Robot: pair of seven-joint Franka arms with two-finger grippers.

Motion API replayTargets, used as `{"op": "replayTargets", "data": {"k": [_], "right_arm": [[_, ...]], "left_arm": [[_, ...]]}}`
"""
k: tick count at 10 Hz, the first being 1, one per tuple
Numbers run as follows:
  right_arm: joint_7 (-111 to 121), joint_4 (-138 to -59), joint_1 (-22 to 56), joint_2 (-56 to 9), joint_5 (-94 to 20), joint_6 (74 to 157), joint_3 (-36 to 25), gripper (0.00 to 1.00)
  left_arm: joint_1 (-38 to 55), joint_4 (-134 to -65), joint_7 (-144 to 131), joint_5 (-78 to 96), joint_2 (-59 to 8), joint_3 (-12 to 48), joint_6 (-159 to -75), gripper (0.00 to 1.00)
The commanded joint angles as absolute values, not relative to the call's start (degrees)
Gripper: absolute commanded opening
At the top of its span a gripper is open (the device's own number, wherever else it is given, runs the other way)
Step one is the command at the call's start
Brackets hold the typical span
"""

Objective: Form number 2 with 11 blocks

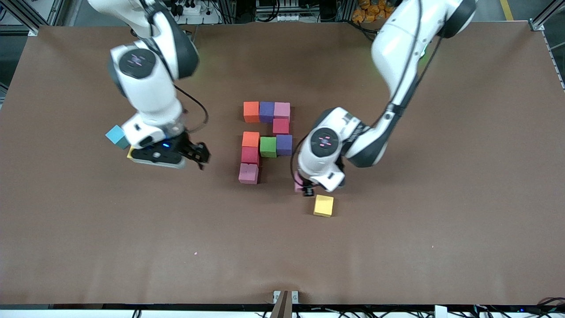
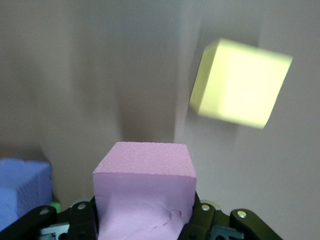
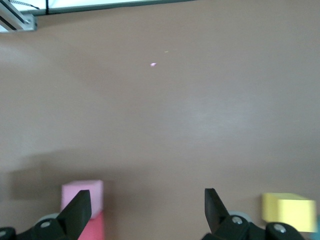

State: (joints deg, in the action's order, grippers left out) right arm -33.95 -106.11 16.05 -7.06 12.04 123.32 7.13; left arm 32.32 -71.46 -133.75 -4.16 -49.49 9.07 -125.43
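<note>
Left end effector [image 2: 145, 225] w/ pink block [image 2: 145, 187]

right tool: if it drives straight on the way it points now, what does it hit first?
Probably just bare table. The right tool is open and empty, and its wrist view shows only brown tabletop ahead between the fingers. The pink block and a yellow block sit off to either side, though depth is unclear.

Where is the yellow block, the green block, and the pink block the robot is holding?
yellow block [image 1: 323, 206], front view, middle of its top face.
green block [image 1: 268, 146], front view, middle of its top face.
pink block [image 2: 144, 192], left wrist view, its front face between the left pincer's fingers.
</note>
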Motion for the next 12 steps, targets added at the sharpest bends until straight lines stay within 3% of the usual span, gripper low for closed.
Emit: {"op": "replayTargets", "data": {"k": [1,4,8,12], "right_arm": [[-23.25,-108.63,8.28,-0.99,9.51,118.77,10.11,1.0],[-13.58,-105.92,0.9,2.72,3.78,108.4,9.67,1.0],[-6.24,-93.73,-2.28,2.81,3.52,94.34,4.06,1.0],[-2.11,-89.57,-1.58,2.72,-1.11,91.06,-2.35,1.0]], "left_arm": [[39.09,-66.18,-136.57,-2.99,-54.31,4.76,-128.74,0.1],[42.62,-65.92,-137.02,-2.99,-56.51,3.69,-133.67,0.1],[43.85,-65.13,-137.11,-2.99,-57.39,3.52,-135.26,0.1],[44.12,-65.13,-140.17,-2.99,-58.1,3.6,-135.62,0.11]]}}
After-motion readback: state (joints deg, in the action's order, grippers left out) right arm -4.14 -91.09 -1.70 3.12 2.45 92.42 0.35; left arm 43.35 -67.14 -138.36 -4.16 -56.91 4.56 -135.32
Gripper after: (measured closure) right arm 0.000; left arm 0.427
